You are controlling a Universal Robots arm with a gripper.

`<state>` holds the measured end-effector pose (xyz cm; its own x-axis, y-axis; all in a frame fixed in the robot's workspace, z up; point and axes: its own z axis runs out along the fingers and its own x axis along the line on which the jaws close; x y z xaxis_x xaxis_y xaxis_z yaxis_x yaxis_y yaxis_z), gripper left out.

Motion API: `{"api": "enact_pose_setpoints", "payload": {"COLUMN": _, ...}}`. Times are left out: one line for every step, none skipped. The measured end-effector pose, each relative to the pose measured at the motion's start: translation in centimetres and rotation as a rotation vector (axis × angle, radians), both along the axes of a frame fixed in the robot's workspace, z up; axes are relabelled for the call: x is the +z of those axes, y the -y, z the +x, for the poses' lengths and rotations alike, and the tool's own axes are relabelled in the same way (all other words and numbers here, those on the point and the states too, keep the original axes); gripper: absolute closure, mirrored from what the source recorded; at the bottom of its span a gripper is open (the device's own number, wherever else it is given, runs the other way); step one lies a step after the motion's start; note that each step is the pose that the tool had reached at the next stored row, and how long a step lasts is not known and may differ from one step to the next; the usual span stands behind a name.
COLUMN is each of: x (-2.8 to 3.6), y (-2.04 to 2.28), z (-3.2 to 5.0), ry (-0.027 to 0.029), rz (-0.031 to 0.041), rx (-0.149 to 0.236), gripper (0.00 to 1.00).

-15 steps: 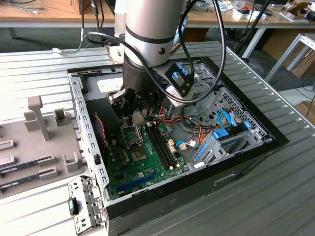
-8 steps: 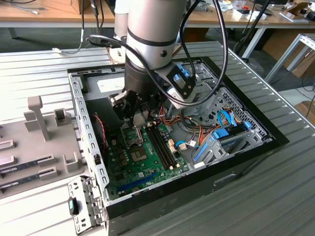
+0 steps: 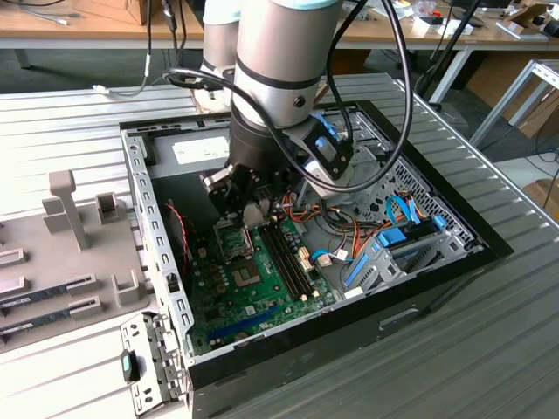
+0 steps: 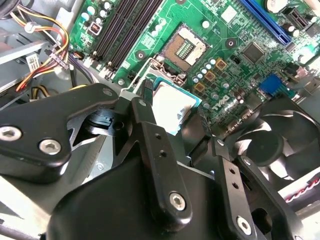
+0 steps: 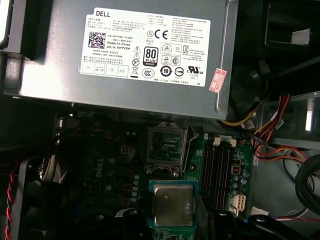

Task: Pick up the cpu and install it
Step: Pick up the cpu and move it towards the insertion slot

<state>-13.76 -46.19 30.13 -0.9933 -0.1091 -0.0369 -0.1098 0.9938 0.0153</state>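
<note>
The cpu (image 4: 172, 107) is a flat square chip with a silvery lid and thin green rim. My gripper (image 4: 173, 109) is shut on it, a black finger (image 4: 146, 95) on each of two opposite edges. It hangs just above the green motherboard (image 4: 235, 30), close beside the open, empty socket (image 4: 185, 48). In the first wrist view the cpu (image 5: 173, 204) sits a little short of the socket (image 5: 167, 147). From the exterior view, my gripper (image 3: 238, 202) is low inside the computer case (image 3: 489, 249), right over the socket (image 3: 234, 239).
Black memory slots (image 3: 288, 257) run beside the socket. A grey power supply (image 5: 145, 50) lies behind it, with coloured wire bundles (image 5: 280, 130) nearby. A black fan (image 4: 280, 142) is close to the fingers. Grey fixtures (image 3: 74, 209) stand at the exterior view's left.
</note>
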Motion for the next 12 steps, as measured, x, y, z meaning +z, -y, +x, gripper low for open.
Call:
{"api": "enact_pose_setpoints", "payload": {"x": -0.06, "y": 0.01, "z": 0.14, "ry": 0.0001, "rz": 0.0001, "rx": 0.0, "gripper": 0.53}}
{"api": "enact_pose_setpoints", "payload": {"x": -0.11, "y": 0.01, "z": 0.31, "ry": -0.0001, "rz": -0.0001, "rx": 0.0, "gripper": 0.53}}
{"api": "enact_pose_setpoints", "payload": {"x": -0.14, "y": 0.02, "z": 0.38, "ry": 0.0, "rz": 0.0, "rx": 0.0, "gripper": 0.53}}
{"api": "enact_pose_setpoints", "payload": {"x": -0.17, "y": 0.02, "z": 0.44, "ry": 0.0, "rz": 0.0, "rx": 0.0, "gripper": 0.53}}
{"api": "enact_pose_setpoints", "payload": {"x": -0.21, "y": 0.02, "z": 0.52, "ry": 0.0, "rz": 0.0, "rx": 0.0, "gripper": 0.53}}
{"api": "enact_pose_setpoints", "payload": {"x": -0.23, "y": 0.02, "z": 0.58, "ry": 0.0, "rz": -0.0001, "rx": 0.0, "gripper": 0.53}}
{"api": "enact_pose_setpoints", "payload": {"x": -0.27, "y": 0.02, "z": 0.69, "ry": 0.0, "rz": 0.0, "rx": 0.0, "gripper": 0.53}}
{"api": "enact_pose_setpoints", "payload": {"x": -0.3, "y": 0.03, "z": 0.76, "ry": 0.0, "rz": -0.0001, "rx": 0.0, "gripper": 0.53}}
{"api": "enact_pose_setpoints", "payload": {"x": -0.33, "y": 0.03, "z": 0.82, "ry": 0.0, "rz": 0.0, "rx": 0.0, "gripper": 0.53}}
{"api": "enact_pose_setpoints", "payload": {"x": -0.37, "y": 0.04, "z": 0.93, "ry": 0.0, "rz": -0.0001, "rx": 0.0, "gripper": 0.53}}
{"api": "enact_pose_setpoints", "payload": {"x": -0.42, "y": 0.05, "z": 1.05, "ry": -0.0001, "rz": -0.0002, "rx": 0.0, "gripper": 0.53}}
{"api": "enact_pose_setpoints", "payload": {"x": -0.47, "y": 0.05, "z": 1.18, "ry": -0.0001, "rz": -0.0002, "rx": 0.0, "gripper": 0.53}}
